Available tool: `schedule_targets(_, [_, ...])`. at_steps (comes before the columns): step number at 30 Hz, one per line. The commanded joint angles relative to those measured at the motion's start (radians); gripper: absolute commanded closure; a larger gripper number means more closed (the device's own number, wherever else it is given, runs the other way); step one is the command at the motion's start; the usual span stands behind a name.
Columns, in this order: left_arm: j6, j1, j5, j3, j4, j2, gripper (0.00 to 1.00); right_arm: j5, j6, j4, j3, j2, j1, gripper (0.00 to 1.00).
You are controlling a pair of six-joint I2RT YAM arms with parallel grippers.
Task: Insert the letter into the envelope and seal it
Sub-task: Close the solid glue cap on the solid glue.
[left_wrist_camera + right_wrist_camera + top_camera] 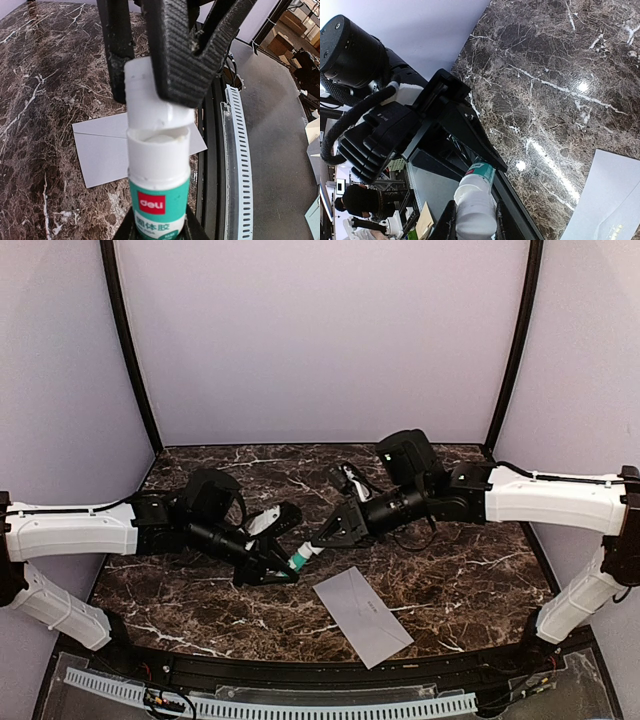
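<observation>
A green-and-white glue stick (303, 556) hangs above the table between both arms. My left gripper (283, 565) is shut on its green tube (159, 200). My right gripper (322, 540) is shut on its white cap (142, 95), which sits slightly askew just off the tube's white neck, with the glue showing in the gap. In the right wrist view the cap (475, 210) lies between my own fingers and the tube's label (484, 172) points away. The grey envelope (362, 615) lies flat near the front edge, below and right of the glue stick. The letter is out of view.
The dark marble table (450, 570) ends at a black front lip with a slotted white cable rail (300, 705). Lilac walls and two black poles close the back. The envelope (100, 155) lies directly under the glue stick in the left wrist view.
</observation>
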Motion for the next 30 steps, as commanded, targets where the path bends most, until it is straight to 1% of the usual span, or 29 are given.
schedule_targets(1, [0.015, -0.005, 0.011, -0.004, 0.001, -0.022, 1.0, -0.018, 0.008, 0.05, 0.018, 0.011, 0.011, 1.0])
schedule_targets(19, [0.013, -0.006, 0.014, -0.001, -0.004, -0.012, 1.0, -0.037, 0.012, 0.065, 0.017, 0.019, 0.035, 1.0])
schedule_targets(30, [0.006, -0.005, 0.028, 0.011, -0.017, 0.02, 1.0, 0.019, -0.007, 0.021, 0.033, 0.026, 0.076, 1.0])
